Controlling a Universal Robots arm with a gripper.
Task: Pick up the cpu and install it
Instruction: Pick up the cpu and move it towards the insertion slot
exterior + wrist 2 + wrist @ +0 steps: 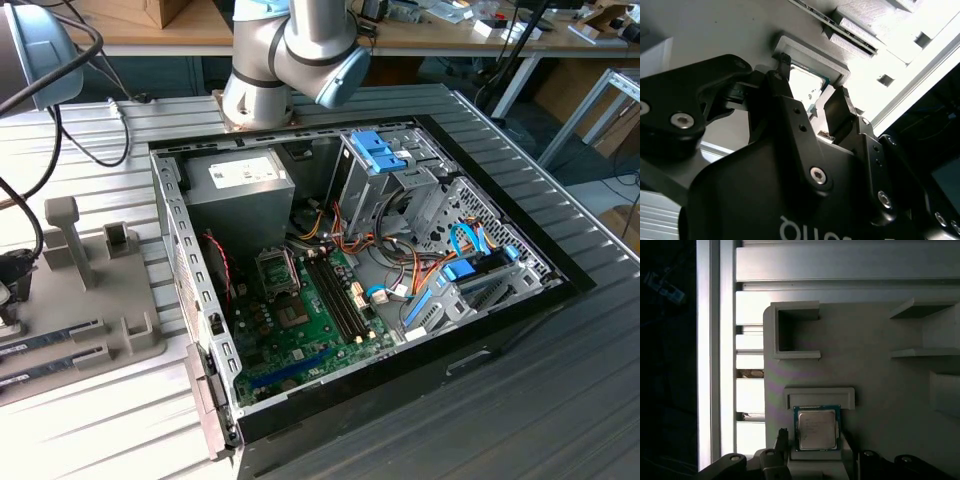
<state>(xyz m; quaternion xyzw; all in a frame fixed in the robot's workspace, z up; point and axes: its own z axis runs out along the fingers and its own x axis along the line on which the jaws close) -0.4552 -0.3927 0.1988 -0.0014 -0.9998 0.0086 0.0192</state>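
The cpu (816, 429) is a small square chip with a green rim and a dull silver lid. It lies flat in a shallow grey nest (819, 396) on the grey parts holder. My gripper (815, 441) hangs just over it, open, with one black finger (782, 436) beside each of two opposite edges and a small gap on both sides. In the second wrist view the cpu (807, 82) shows bright between the two fingertips of the gripper (813, 80). In the exterior view the motherboard's cpu socket (278, 270) sits inside the open computer case.
The open computer case (360, 290) holds a grey power-supply box (240, 190), drive cages and cable bundles. The grey parts holder (90, 300) stands on the slatted table at the exterior view's left, with long green memory sticks (50, 335) in its slots. The arm's base (265, 70) rises behind the case.
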